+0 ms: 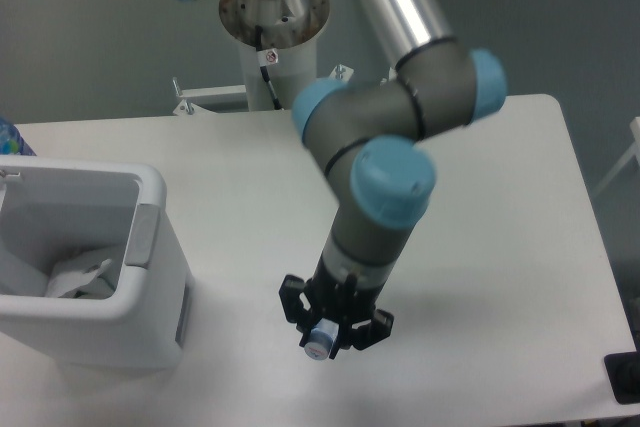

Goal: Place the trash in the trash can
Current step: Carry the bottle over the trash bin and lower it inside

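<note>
Camera view from the fixed spot shows the white table [480, 147] spreading out on all sides beneath the claw. Next in size is the arm [385, 172], bent over so that its wrist points down at the near part of the tabletop. Off to the claw's left, well apart from it, stands the trash can [160, 277], a boxy white bin with a grey tab on its near edge; a crumpled white wad [80, 275] lies inside it.

The claw [332, 325] hangs well above the table with its black fingers drawn in around the bottle [320, 341]. Only the bottle's bluish neck end pokes out below the fingers; the rest is hidden behind the wrist. From where I stand it looks gripped, narrow and snug, though I cannot see the contact itself.

My reading is that the pick-up is done and the carry is in hand. The next move calls for a lift high enough to clear the bin's thick rim, a sweep over to the left until the bottle is above the opening, then letting go.
</note>
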Controlling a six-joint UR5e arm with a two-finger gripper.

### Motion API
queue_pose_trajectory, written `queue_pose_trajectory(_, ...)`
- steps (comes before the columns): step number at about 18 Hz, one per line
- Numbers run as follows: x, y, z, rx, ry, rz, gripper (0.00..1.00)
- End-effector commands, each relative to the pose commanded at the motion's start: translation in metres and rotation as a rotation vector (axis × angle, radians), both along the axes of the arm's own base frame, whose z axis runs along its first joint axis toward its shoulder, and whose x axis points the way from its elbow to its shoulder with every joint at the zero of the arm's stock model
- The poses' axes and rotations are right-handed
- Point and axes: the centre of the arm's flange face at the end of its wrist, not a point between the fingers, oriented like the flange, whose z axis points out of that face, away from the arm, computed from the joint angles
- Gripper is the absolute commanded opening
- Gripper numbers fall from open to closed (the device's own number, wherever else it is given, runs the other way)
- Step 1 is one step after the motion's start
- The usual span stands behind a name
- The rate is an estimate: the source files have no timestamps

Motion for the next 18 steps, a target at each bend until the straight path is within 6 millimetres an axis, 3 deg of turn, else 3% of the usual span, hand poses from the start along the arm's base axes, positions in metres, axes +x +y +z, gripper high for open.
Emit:
queue_pose_trajectory(9, 0.066, -0.01, 0.133, 0.428, -0.135, -0.046, 0.09)
queue_pose_trajectory(12, 0.099, -0.009, 0.162, 0.535, -0.192, -0.149, 0.09)
queue_pose_trajectory(15, 0.12, -0.018, 0.19, 0.621, -0.246, -0.231, 0.09)
queue_pose_trajectory(18, 0.136, -0.017, 0.198, 0.648, -0.271, -0.278, 0.11)
